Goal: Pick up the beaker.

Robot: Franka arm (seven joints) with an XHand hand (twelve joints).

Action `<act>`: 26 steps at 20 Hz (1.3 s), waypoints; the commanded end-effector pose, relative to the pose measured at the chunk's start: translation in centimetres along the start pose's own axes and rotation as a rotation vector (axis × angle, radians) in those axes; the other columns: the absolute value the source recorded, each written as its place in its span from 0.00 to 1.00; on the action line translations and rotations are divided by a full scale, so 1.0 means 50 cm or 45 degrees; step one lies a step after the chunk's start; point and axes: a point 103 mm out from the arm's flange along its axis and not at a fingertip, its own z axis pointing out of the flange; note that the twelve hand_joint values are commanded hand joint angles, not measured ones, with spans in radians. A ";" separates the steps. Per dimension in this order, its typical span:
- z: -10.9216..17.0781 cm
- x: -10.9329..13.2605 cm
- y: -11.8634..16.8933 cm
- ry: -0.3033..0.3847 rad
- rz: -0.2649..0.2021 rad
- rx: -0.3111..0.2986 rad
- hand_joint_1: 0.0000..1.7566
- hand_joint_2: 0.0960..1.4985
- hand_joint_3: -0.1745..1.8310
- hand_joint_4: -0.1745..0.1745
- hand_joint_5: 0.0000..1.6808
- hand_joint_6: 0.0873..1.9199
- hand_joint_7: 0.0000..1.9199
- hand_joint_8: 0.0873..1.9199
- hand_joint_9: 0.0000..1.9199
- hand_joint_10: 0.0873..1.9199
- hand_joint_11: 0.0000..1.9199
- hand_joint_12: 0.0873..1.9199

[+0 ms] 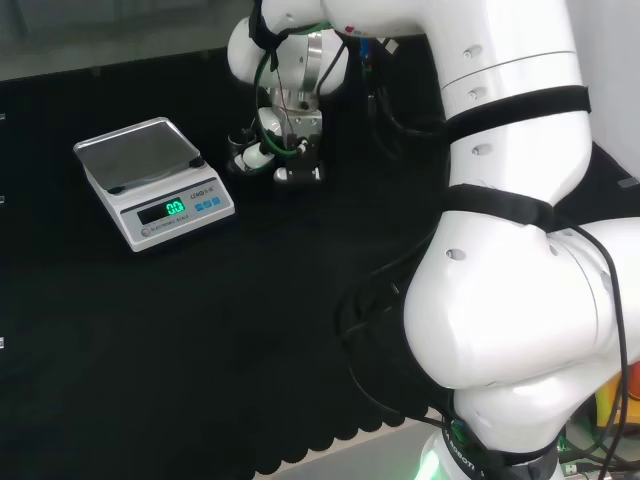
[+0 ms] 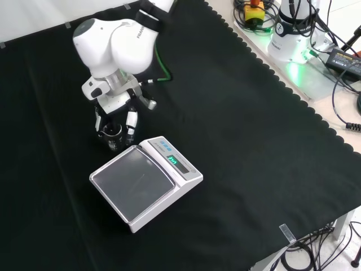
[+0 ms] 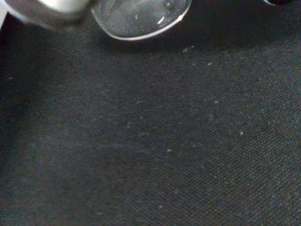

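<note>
A small clear beaker [image 2: 111, 136] stands on the black cloth just behind the far corner of the scale in the front view. The hand [image 2: 115, 113] hangs low over it, and its fingers [image 2: 131, 121] are bent in and closed round the glass. In the head view the hand [image 1: 285, 150] sits right of the scale with the beaker [image 1: 241, 152] at its left side. In the wrist view the beaker's round glass base [image 3: 141, 16] shows close by, just above the cloth.
A white digital scale [image 2: 148, 182] with a steel pan [image 1: 138, 152] stands close beside the beaker. The arm's big white links [image 1: 500, 250] rise at the head view's right. Cables and a power unit [image 2: 293, 34] lie beyond the cloth's scalloped edge.
</note>
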 end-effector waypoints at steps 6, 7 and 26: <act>-0.093 -0.006 -0.014 -0.032 -0.012 -0.273 0.68 0.41 0.41 0.00 0.75 0.32 0.85 0.23 0.90 0.11 0.71 0.44; -0.110 -0.006 -0.017 -0.042 -0.024 -0.284 0.68 0.41 0.41 0.00 0.76 0.32 0.85 0.23 0.90 0.11 0.71 0.44; -0.510 0.128 -0.356 0.083 -0.137 -0.045 0.69 0.38 0.45 0.00 0.76 0.33 0.87 0.23 0.92 0.10 0.71 0.44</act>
